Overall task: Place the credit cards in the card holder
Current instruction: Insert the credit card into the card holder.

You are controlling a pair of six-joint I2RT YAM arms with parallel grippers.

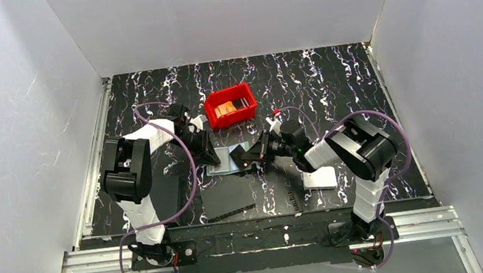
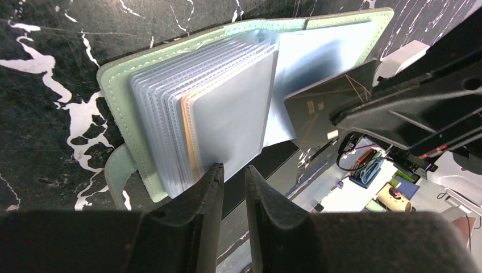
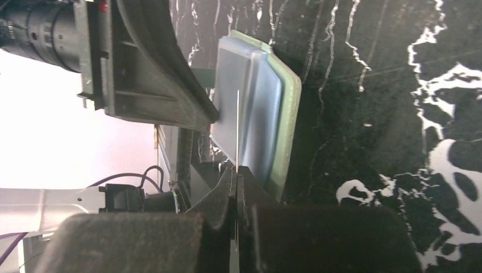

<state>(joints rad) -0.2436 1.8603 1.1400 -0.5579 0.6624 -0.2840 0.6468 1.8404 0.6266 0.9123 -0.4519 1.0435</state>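
The card holder [image 2: 122, 85] lies open at the middle of the desk [image 1: 328, 78], pockets [image 2: 227, 114] fanned; right jaws pinch a dark credit card [image 2: 324, 105] beside those pockets; left jaws sit a slit apart at the pockets' edge, whether gripping I cannot tell.

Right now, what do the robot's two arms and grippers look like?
The left arm and right arm have black joints and white link covers, each with a purple cable looped alongside. The left gripper and right gripper have matte black, tapering fingers.
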